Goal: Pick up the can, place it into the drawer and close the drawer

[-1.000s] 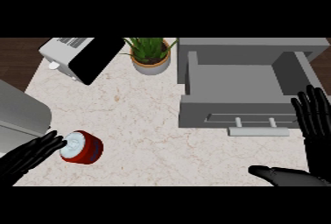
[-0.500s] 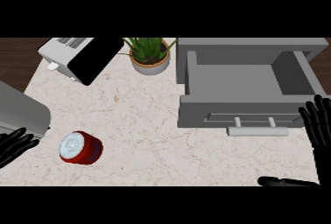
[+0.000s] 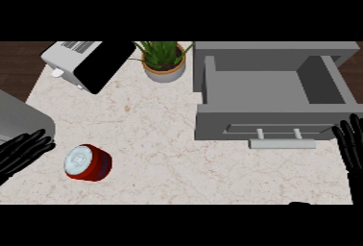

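Can (image 3: 88, 163): no lettering or brand is seen on the red side or the pale top.
Drawer (image 3: 273, 103): no label or number is carried on the grey front.
Toaster (image 3: 86, 63): no marking can be read.
Surface (image 3: 163, 139): no signs or text are shown.

Marble counter (image 3: 163, 139), can (image 3: 88, 162) (upright), plant (image 3: 165, 60), toaster (image 3: 86, 62)

My left hand (image 3: 22, 153) lies open just left of the can (image 3: 88, 162), fingers straight, not touching it. My right hand (image 3: 352, 153) is open, well right of it, fingers up.
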Action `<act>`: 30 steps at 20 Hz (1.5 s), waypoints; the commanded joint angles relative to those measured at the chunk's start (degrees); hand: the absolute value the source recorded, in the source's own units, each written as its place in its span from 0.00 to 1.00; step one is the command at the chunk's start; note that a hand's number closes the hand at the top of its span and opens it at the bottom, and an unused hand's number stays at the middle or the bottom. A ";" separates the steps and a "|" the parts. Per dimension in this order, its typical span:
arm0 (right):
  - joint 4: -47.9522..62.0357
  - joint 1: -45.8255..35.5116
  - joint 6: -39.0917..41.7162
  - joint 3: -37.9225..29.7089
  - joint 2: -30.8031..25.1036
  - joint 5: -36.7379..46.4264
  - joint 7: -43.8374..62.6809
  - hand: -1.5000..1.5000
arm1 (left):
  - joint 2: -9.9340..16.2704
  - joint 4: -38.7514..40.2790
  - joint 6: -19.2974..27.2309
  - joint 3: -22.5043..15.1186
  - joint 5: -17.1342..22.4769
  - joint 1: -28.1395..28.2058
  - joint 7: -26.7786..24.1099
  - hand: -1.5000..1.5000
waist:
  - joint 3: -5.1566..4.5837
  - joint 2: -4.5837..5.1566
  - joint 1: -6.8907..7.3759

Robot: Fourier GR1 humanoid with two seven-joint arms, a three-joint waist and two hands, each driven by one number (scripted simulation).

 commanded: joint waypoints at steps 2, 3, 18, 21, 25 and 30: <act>-1.72 4.78 2.82 -2.08 -0.06 -1.06 -2.53 0.00 | -4.02 3.59 -4.32 1.15 -5.94 -0.55 -1.56 0.00 | -0.01 -0.03 -0.05; -2.10 -0.27 0.97 -0.77 -0.10 -0.75 2.86 0.00 | -7.74 5.70 -4.27 -0.34 -12.16 -3.11 -3.43 0.00 | -0.03 0.02 0.00; 3.67 -4.76 2.99 -5.61 -0.66 -1.07 0.55 0.00 | -13.68 18.70 -5.46 1.75 -29.94 -8.17 -15.10 0.00 | -0.02 0.05 0.06; 4.80 -0.02 4.61 -3.70 1.62 1.29 -4.75 0.00 | -14.74 22.56 -4.68 0.63 -36.99 -9.82 -21.33 0.00 | -0.02 0.05 -0.08; 1.23 2.98 7.18 -5.76 0.58 -2.00 -3.57 0.00 | -9.12 30.25 -7.32 4.28 -39.12 -10.20 -29.22 0.00 | -0.04 0.04 -0.24; 2.24 -0.02 5.45 -4.99 1.46 -0.04 -2.67 0.00 | -6.75 39.18 -3.89 2.39 -44.61 -15.14 -36.75 0.00 | -0.05 0.10 -0.30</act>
